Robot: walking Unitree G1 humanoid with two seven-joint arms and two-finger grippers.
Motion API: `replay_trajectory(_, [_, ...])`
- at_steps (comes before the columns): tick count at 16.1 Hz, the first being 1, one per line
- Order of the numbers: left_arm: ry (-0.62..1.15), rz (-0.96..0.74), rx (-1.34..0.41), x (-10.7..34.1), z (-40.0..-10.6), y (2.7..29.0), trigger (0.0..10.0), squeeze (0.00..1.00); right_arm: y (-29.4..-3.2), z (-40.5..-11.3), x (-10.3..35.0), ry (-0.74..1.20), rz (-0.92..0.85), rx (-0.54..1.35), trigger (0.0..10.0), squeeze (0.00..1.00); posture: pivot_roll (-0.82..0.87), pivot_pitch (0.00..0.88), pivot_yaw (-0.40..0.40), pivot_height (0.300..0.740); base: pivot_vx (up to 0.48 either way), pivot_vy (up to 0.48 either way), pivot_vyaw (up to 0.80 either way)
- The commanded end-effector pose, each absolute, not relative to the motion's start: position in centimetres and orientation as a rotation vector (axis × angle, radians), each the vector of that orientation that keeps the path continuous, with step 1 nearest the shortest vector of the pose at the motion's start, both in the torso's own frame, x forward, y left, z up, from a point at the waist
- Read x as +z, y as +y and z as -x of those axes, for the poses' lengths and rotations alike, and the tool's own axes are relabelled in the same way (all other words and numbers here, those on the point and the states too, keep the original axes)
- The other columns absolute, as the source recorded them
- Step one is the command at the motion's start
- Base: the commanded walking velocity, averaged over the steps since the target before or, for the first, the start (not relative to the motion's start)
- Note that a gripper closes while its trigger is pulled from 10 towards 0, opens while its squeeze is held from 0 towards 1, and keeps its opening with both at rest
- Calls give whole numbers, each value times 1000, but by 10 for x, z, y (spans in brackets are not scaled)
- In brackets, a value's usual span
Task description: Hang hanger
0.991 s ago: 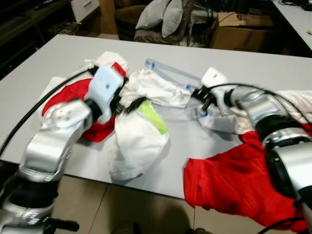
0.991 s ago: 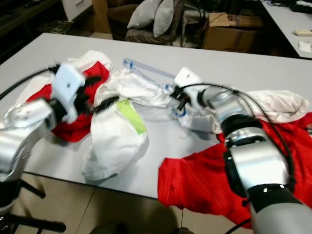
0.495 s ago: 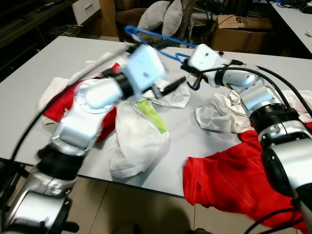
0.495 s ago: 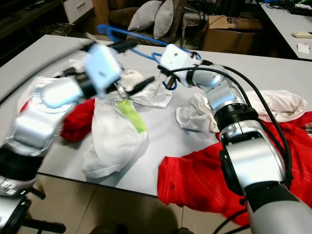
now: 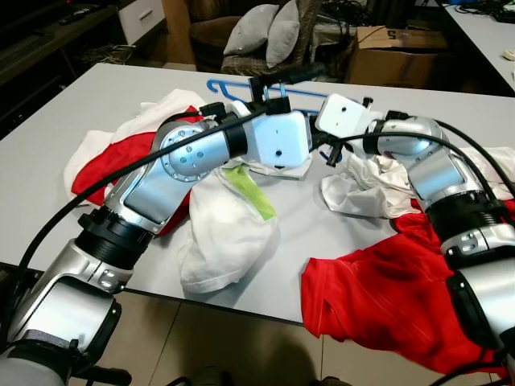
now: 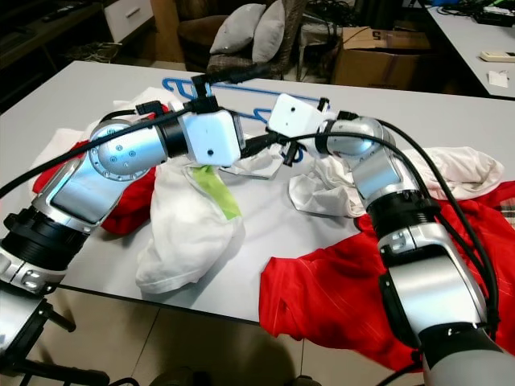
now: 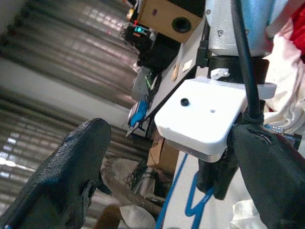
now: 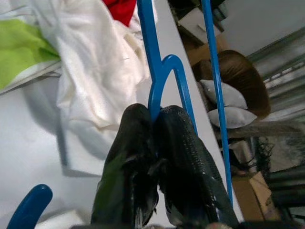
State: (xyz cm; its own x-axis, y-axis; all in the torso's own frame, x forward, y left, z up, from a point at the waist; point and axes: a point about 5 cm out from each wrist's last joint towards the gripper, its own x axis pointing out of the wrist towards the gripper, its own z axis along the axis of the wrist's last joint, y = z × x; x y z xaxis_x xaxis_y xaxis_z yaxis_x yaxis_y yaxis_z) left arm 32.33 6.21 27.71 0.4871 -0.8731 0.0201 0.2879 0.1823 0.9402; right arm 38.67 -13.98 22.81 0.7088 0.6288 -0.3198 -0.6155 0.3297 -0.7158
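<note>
A blue hanger (image 5: 241,87) hangs just above the grey table (image 5: 88,92) at its far middle. My right gripper (image 8: 155,114) is shut on the neck under its hook (image 8: 164,67); in the left eye view the right gripper (image 5: 329,153) sits below its white wrist box. My left arm reaches across from the left, and my left gripper (image 6: 273,103) stands open, one finger above and one below the right wrist box (image 7: 200,114), apart from the hanger. Beneath it lies a white garment with a green label (image 5: 229,225).
Red garments lie at the table's left (image 5: 121,157) and hang over its near right edge (image 5: 386,297). A crumpled white cloth (image 5: 362,189) lies under my right forearm. Behind the table stand an armchair with cushions (image 5: 265,32) and a cardboard box (image 5: 394,48).
My right gripper lifted the hanger off the table, then lowered it a little. My left arm left the white garment and swung right until its open fingers flank the right wrist.
</note>
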Motion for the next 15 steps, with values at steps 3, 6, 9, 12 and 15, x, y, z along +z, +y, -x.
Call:
replay_trajectory(3, [-410, -1175, -895, 253, -343, 103, 10000, 0, -125, -377, 254, -152, 937, 902, 0, 0, -34, 0, 77, 740, 0, 0, 0])
replay_trajectory(6, [-309, -1104, -984, 250, -340, 119, 10000, 0, -131, -375, 254, -134, 945, 901, 0, 0, -28, 0, 70, 740, 0, 0, 0])
replay_trajectory(9, [-277, -942, -1012, 260, -339, 126, 10000, 0, -133, -374, 254, -128, 957, 906, 0, 0, -26, 0, 68, 740, 0, 0, 0])
replay_trajectory(12, [-353, -1056, -955, 268, -346, 123, 10000, 0, -132, -369, 256, -137, 962, 925, 0, 0, -26, 0, 69, 740, 0, 0, 0])
replay_trajectory(15, [-366, -1109, -989, 258, -347, 105, 10000, 0, -126, -365, 257, -149, 973, 957, 0, 0, -34, 0, 77, 740, 0, 0, 0])
